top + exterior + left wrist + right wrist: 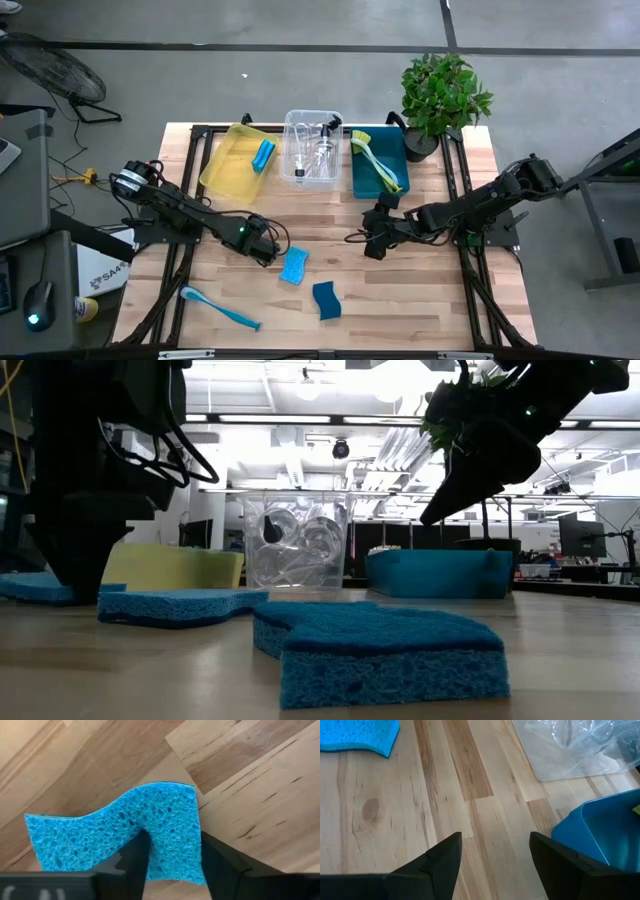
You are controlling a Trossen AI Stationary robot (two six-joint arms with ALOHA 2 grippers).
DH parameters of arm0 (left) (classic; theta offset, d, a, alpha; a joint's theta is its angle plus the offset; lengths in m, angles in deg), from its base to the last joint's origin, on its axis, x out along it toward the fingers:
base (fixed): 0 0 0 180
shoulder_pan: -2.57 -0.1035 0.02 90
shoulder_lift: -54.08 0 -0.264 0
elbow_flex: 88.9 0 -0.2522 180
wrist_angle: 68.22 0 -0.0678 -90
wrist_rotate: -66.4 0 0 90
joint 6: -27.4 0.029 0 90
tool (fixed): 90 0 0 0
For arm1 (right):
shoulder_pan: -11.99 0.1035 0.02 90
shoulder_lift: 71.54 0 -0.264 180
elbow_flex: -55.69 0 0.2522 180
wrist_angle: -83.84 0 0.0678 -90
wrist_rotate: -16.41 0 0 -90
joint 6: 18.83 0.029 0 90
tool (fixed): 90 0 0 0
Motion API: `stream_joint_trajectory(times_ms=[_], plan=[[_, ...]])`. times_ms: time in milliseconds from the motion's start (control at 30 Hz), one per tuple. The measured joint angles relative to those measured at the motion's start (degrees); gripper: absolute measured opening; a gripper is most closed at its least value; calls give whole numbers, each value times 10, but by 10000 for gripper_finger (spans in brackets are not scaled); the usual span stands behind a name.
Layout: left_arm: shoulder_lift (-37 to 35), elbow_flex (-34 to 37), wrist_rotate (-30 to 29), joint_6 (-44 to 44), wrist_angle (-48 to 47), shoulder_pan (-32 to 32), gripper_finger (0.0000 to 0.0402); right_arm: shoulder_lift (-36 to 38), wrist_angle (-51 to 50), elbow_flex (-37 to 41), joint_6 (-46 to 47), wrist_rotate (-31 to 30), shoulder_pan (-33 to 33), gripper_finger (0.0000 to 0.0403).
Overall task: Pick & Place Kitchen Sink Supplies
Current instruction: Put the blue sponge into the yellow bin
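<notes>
Sponge: the light blue sponge (294, 265) lies flat on the bench (420, 300), centre-left, and I have the left pincer (268, 250) down at its edge; in the left wrist view its two dark fingers (136, 862) straddle a lobe of the sponge (120, 835).
Grip: fingers part-way in, one on each side of the foam; I cannot tell whether they pinch it yet, so I do not call it held.
Why there: I judge this as the pick, with the yellow bin (222, 165) as the likely drop, since another sponge (263, 154) already sits in it.
Other supplies: another light blue sponge lies just beside the first, a darker one farther off; a blue brush (215, 307) lies near the front left edge.
Left arm: stretched low from the left edge, wrist tipped down to the bench.
Right arm: reaching in from the right, right pincer (375, 240) standing wide, empty, above bare wood in front of the teal bin (378, 180).
</notes>
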Motion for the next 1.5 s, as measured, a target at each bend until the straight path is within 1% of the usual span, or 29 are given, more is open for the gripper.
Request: stream_joint_trajectory(times_ms=[100,233,733,867,1200,1400,1500], plan=[[0,0,0,-2,1,0,124,0,0,0,0,0,0,227],[0,0,0,-3,3,0,93,0,0,0,0,0,0,227],[0,0,1,2,6,1,19,0,0,0,0,0,0,227],[1,-10,-4,24,-4,0,3,0,0,0,0,0,0,227],[2,-74,-85,106,-4,4,3,0,2,0,0,0,0,227],[0,-106,-161,174,-10,29,3,0,2,0,-4,0,0,227],[-6,-118,-206,195,-21,42,3,0,2,0,-4,0,0,227]])
